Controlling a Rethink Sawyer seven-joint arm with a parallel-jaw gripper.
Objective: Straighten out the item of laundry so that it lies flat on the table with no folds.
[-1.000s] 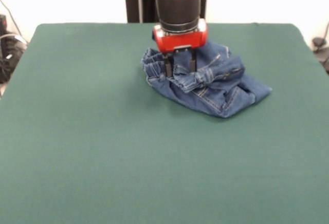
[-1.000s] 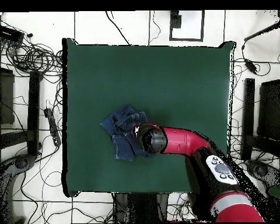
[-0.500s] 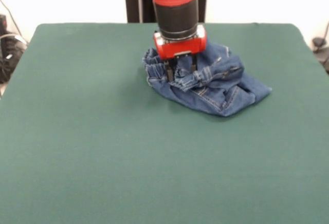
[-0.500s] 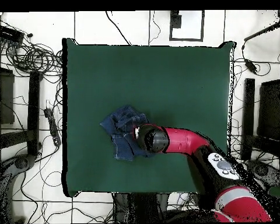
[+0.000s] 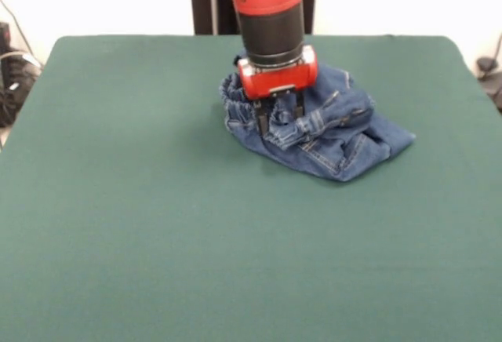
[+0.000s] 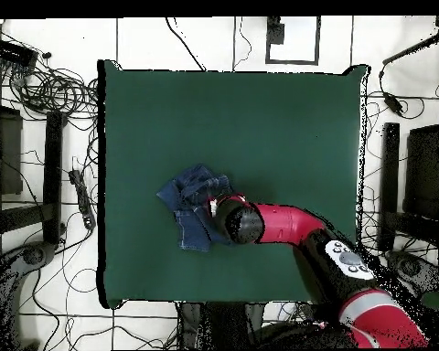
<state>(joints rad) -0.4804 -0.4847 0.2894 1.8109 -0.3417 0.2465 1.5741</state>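
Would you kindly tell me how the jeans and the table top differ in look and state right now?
The jeans are dark blue denim with pale stitching; the table top is plain dark green. The jeans lie crumpled in a raised, folded heap; the table is flat and smooth. The jeans cover only a small patch; the table spreads far wider. The gripper presses into the jeans, not the table.

jeans [image 5: 329, 134]: soft blue denim cloth, wrinkly
table [image 5: 157, 216]: green, felt-like, not shiny
arm [image 5: 271, 1]: smooth, shiny red and black

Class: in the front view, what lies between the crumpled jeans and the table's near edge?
Nothing: the front view shows only bare green table in front of the jeans.
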